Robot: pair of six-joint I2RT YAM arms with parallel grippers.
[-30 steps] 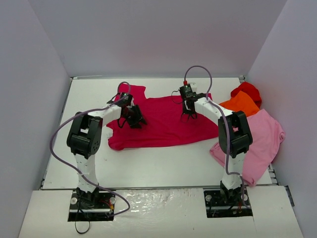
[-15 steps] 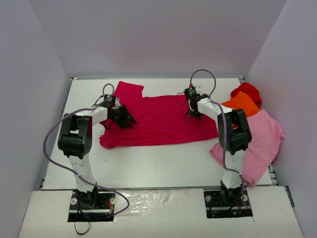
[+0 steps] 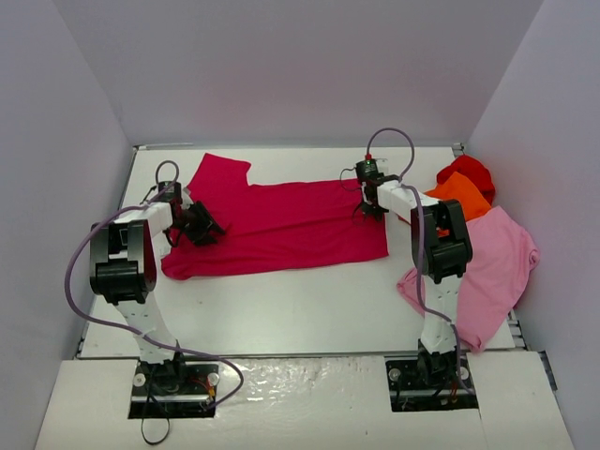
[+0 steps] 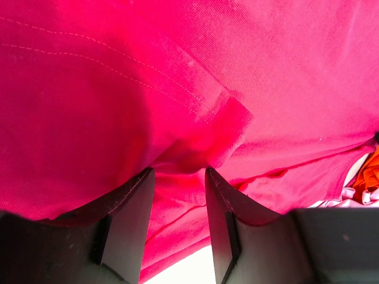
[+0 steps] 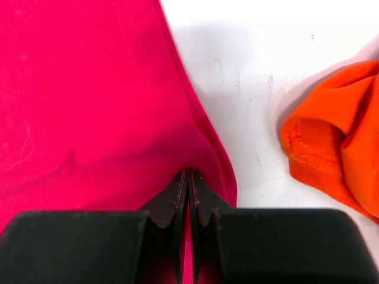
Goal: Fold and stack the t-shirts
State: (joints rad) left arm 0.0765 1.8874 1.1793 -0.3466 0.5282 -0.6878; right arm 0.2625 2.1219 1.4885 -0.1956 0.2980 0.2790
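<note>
**Top view.** The crimson t-shirt (image 3: 281, 230) lies spread flat across the far half of the table (image 3: 309, 300). The left gripper (image 3: 200, 228) is at its left end and the right gripper (image 3: 368, 208) about midway along its right edge. An orange t-shirt (image 3: 459, 194), a red t-shirt (image 3: 469, 172) and a pink t-shirt (image 3: 497, 262) lie heaped at the right, unfolded.

**Left wrist view.** The jaws stand partly apart over a bunched fold of crimson cloth beside a stitched hem.

**Right wrist view.** The jaws are clenched tight on the shirt's edge, and the orange t-shirt lies near. Judged risks: so thin a pinch may slip under tension and drop the edge, and an uneven pull between the arms would skew the fold.

No brand, label or writing is legible in any view.
</note>
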